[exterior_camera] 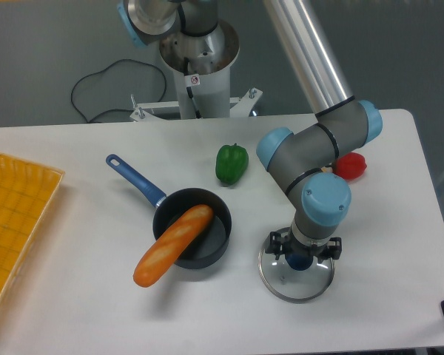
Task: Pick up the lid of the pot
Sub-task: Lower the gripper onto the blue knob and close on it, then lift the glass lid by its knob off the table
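The pincer points straight down onto the pot lid, fingers visible on both sides of the wrist, spread open. The lid lies flat at three o'clock from the pot, its centre directly below the pincer.

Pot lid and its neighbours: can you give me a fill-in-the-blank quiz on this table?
The gripper hangs over the pot lid, which lies on the table to the ____ of the saucepan in the picture.
A loaf of ____ sticks out of the saucepan.
The saucepan's handle is ____.
The bell pepper beyond the saucepan is ____.
Missing words: right; bread; blue; green.
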Motion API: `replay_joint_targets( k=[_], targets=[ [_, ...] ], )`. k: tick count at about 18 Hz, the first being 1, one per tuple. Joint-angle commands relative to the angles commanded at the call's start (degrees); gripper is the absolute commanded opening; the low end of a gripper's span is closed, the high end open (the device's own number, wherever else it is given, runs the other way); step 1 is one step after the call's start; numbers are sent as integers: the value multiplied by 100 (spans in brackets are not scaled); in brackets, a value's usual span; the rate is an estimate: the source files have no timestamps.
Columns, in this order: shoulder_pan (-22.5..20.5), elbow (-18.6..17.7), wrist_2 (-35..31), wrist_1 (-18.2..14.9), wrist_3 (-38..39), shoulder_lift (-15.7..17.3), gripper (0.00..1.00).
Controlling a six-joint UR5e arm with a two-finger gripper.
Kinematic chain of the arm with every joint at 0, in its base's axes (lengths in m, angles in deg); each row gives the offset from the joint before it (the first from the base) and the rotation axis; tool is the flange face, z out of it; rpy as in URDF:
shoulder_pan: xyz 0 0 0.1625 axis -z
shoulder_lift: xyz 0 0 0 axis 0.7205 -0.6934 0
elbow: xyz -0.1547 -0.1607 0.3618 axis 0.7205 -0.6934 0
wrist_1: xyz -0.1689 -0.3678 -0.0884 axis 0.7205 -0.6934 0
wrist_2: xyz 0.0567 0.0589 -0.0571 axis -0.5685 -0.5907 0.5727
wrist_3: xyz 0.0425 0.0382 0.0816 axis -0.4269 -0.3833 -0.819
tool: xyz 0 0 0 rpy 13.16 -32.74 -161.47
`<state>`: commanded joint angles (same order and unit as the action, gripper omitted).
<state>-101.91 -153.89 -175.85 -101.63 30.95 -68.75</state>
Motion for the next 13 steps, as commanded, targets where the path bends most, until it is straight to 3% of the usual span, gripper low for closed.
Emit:
replay_joint_targets(
  k=[5, 13],
  targets=[
    [0, -9, -9, 0, -26, 9, 58],
    [0, -18, -9, 0, -44, 26, 44]
  ],
)
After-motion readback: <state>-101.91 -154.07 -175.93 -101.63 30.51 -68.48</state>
